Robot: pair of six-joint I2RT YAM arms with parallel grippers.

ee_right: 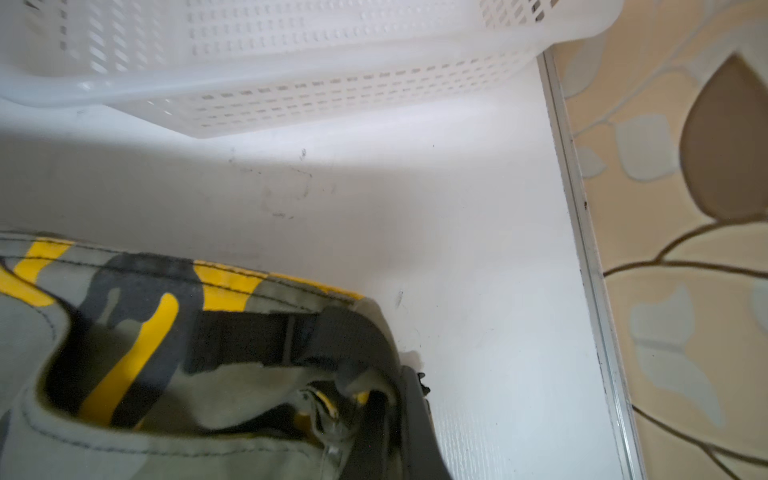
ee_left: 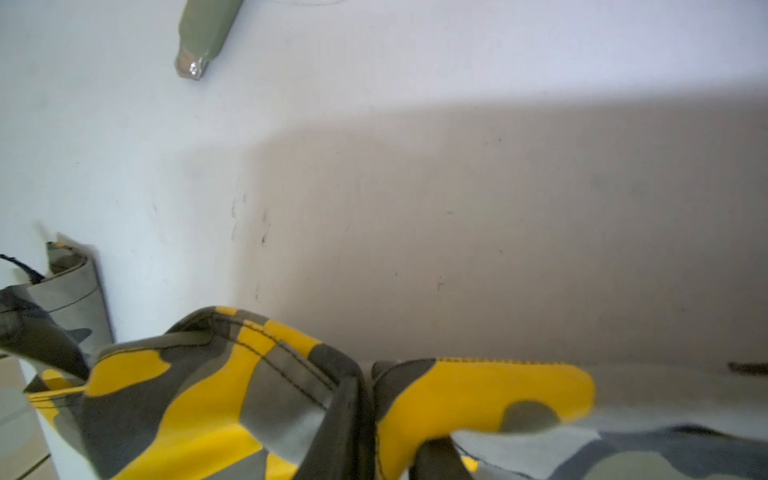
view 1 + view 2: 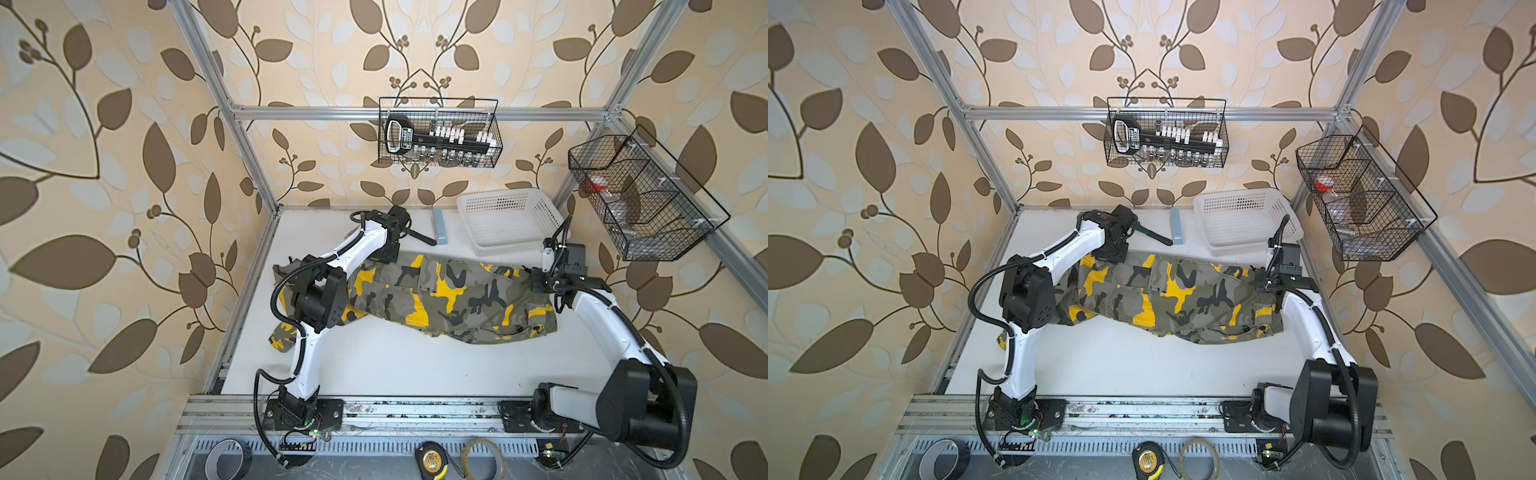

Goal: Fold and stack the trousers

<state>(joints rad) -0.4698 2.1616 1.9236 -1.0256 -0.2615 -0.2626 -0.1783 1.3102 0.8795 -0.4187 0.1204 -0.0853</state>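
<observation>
The right gripper point(image 1: 395, 411) pinches one end of the trousers point(image 3: 449, 299) tight. The left gripper point(image 2: 386, 415) has them between its fingers point(image 2: 345, 428), but I cannot tell if it squeezes.

A white plastic basket point(image 3: 511, 224) sits at 1 o'clock on the white table point(image 3: 395, 365). Just beside it, at 12 o'clock, lie a pale blue block point(image 3: 439, 226) and a dark-handled tool point(image 3: 422, 237). Above, a wire basket point(image 3: 440, 160) holds a black socket rack point(image 3: 436, 139). Another wire basket point(image 3: 665, 232) at 2 o'clock holds something red-capped point(image 3: 598, 185). At 6 o'clock lie a tape measure point(image 3: 432, 459) and a wire coil point(image 3: 482, 457), with a tape roll point(image 3: 228, 455) toward 7.
</observation>
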